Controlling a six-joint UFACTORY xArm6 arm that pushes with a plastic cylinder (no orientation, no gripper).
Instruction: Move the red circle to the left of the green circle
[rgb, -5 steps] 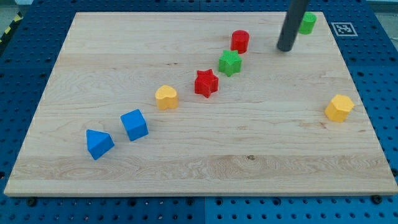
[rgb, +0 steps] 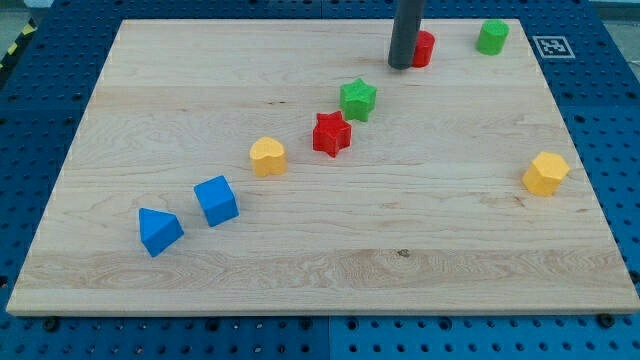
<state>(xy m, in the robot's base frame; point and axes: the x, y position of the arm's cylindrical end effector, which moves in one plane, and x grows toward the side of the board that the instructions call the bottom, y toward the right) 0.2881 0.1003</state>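
The red circle (rgb: 424, 48) sits near the view's top, partly hidden behind my rod. My tip (rgb: 400, 66) touches its left side. The green circle (rgb: 492, 37) stands at the top right corner of the board, to the right of the red circle with a gap between them.
A green star (rgb: 358, 99) and a red star (rgb: 331, 133) lie below and left of my tip. A yellow block (rgb: 267, 156), a blue cube (rgb: 216, 200) and a blue triangular block (rgb: 159, 231) trail toward the bottom left. A yellow hexagon (rgb: 545, 173) lies at the right.
My tip has moved left, from beside the green circle to the red circle's left side. The red circle has shifted right and up. The green star has shifted slightly left.
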